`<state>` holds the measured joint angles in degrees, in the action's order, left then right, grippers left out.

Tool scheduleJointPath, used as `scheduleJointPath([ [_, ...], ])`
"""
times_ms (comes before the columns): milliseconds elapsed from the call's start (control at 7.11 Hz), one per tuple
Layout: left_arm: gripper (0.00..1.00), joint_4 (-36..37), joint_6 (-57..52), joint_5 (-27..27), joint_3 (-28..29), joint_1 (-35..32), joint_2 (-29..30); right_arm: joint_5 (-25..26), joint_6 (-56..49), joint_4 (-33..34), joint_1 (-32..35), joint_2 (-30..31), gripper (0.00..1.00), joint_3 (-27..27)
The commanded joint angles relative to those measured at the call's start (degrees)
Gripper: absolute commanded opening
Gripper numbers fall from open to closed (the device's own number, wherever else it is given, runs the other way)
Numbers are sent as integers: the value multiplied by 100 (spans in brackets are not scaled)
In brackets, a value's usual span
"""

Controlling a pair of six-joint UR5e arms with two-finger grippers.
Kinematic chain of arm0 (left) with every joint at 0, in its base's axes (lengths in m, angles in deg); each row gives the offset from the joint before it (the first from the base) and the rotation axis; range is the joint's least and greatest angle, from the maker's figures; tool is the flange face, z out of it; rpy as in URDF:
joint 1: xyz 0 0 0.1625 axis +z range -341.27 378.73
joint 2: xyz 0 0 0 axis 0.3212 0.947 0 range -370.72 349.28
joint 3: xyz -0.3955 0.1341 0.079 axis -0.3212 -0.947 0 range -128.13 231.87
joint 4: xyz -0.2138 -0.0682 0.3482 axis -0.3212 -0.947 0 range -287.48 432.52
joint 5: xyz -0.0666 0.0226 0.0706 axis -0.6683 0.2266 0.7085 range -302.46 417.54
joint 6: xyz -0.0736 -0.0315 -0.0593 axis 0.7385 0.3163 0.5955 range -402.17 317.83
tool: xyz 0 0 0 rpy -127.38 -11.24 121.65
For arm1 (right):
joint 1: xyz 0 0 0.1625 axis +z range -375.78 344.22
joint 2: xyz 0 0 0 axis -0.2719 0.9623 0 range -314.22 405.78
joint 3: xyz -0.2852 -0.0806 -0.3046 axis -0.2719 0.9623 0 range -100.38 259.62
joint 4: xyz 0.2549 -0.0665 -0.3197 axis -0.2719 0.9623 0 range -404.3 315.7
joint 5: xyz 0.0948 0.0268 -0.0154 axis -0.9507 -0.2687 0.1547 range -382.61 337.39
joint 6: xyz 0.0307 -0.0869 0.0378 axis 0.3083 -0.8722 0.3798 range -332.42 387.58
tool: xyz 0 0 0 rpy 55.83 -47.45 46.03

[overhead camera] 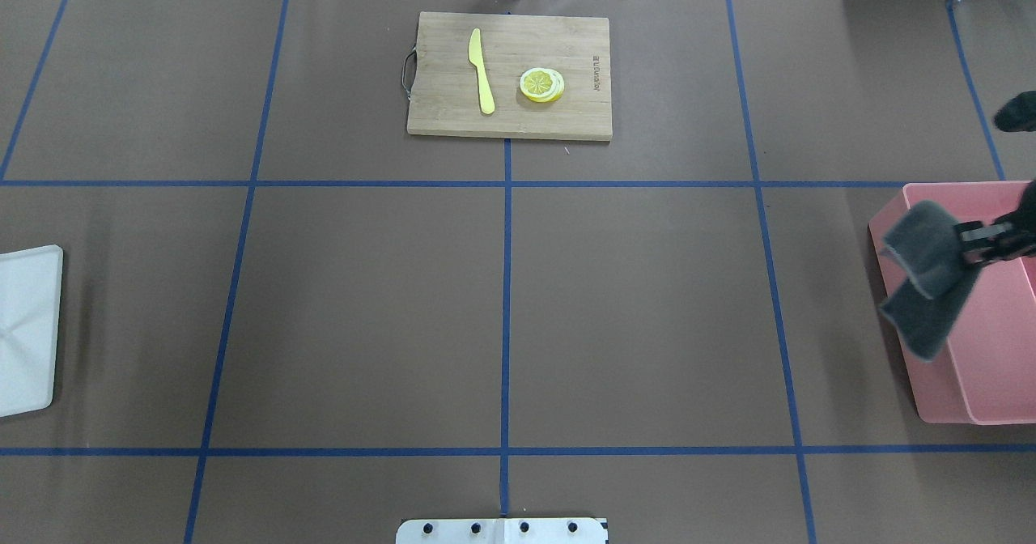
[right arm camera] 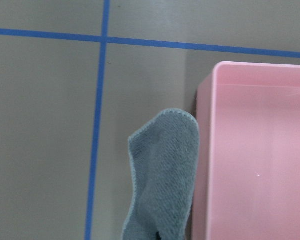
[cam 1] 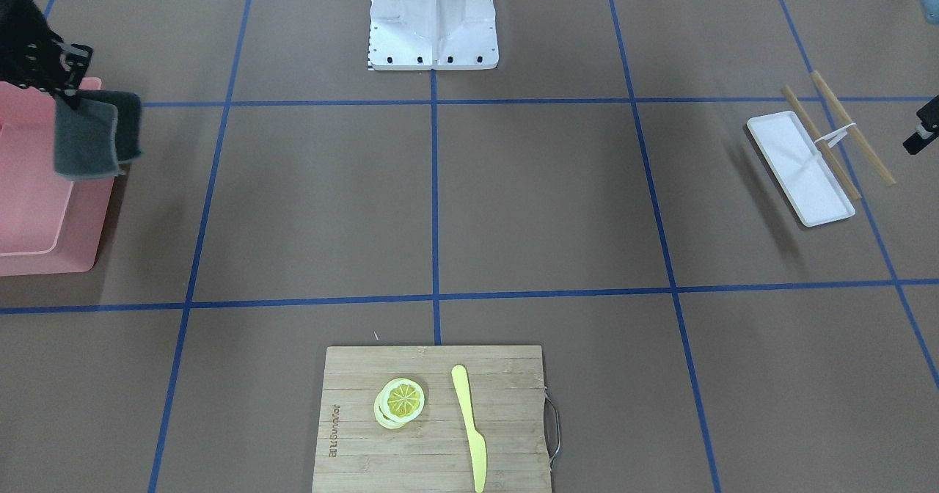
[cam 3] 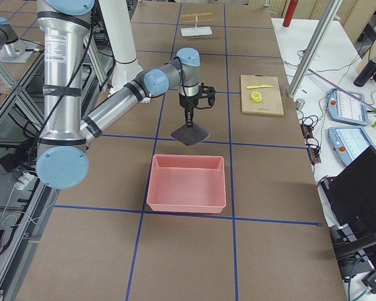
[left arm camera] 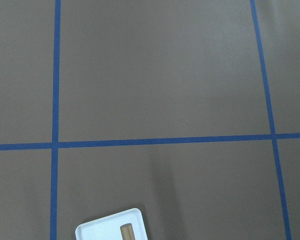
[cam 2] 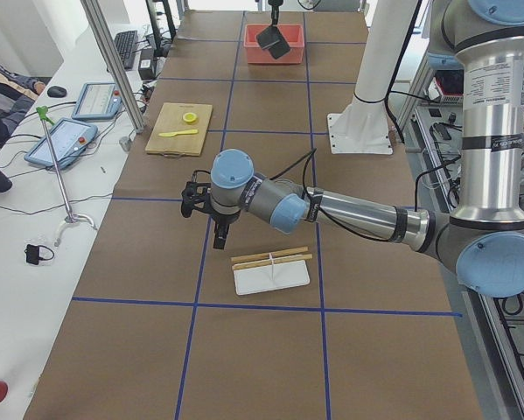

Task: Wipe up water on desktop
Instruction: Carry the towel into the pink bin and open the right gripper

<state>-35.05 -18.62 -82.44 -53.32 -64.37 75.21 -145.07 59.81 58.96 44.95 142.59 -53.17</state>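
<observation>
Brown desktop [overhead camera: 631, 317], evenly matte, blue-taped; right hand [overhead camera: 965, 243] pinches grey cloth [overhead camera: 923, 317]; left hand [cam 2: 220, 241], opening unclear.

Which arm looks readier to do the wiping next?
Right. The right gripper grips the grey cloth, which hangs at the pink bin's edge. The left gripper hovers near the white tray with no cloth.

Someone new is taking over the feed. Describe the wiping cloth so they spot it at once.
At the robot's right end of the brown desktop sits a pink bin. Over its inner edge the right gripper pinches a dark grey cloth, hanging folded. It is the only fabric there; the bin is rigid and pink.
</observation>
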Motion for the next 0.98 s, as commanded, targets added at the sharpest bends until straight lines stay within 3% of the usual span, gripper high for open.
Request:
scheduleJointPath([
  [0,98,0,1,-3,-10,-12,-23,-234,-1967,-8,1122,645,0,469],
  [141,98,-9,1,-3,-28,-12,-128,-242,-2262,-69,1282,637,0,838],
  [704,98,-35,80,-65,-90,-12,-313,-277,-2282,-69,1363,655,0,1253],
  [844,98,-35,80,-65,-116,-12,-314,-295,-2265,-78,1354,620,19,1438],
])
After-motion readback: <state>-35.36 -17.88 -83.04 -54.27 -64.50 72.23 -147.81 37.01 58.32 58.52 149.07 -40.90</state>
